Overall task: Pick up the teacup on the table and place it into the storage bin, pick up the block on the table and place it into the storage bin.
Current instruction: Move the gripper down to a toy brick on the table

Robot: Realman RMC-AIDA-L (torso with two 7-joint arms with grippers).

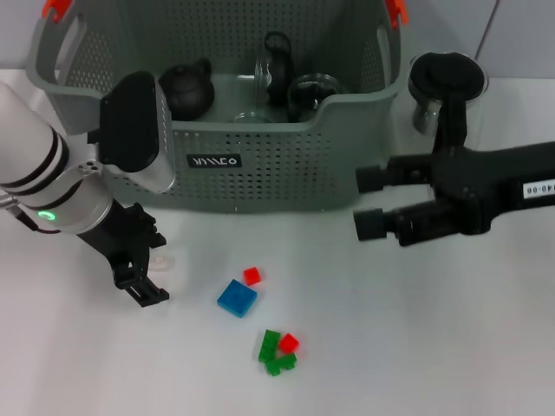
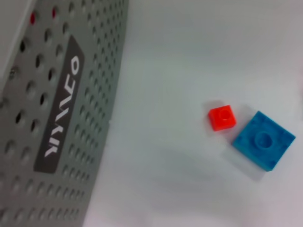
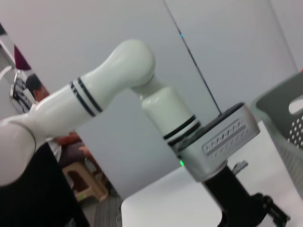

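The storage bin [image 1: 286, 165] stands at the back of the table; its perforated wall and black label [image 2: 59, 109] fill one side of the left wrist view. Inside it lie a black teapot [image 1: 186, 87] and glass pieces, one looking like a teacup [image 1: 312, 91]. On the table lie a blue block [image 1: 237, 298] [image 2: 263, 140], a small red block [image 1: 252, 276] [image 2: 221, 117] and a green and red cluster [image 1: 277, 350]. My left gripper [image 1: 139, 282] hangs low, left of the blue block. My right gripper [image 1: 371, 201] hovers open and empty right of the bin.
A glass jug with a black lid [image 1: 447, 82] stands right of the bin, behind my right arm. A small pale piece [image 1: 165, 260] lies beside my left gripper. The right wrist view shows my left arm [image 3: 118, 85] and the bin's rim [image 3: 289, 118].
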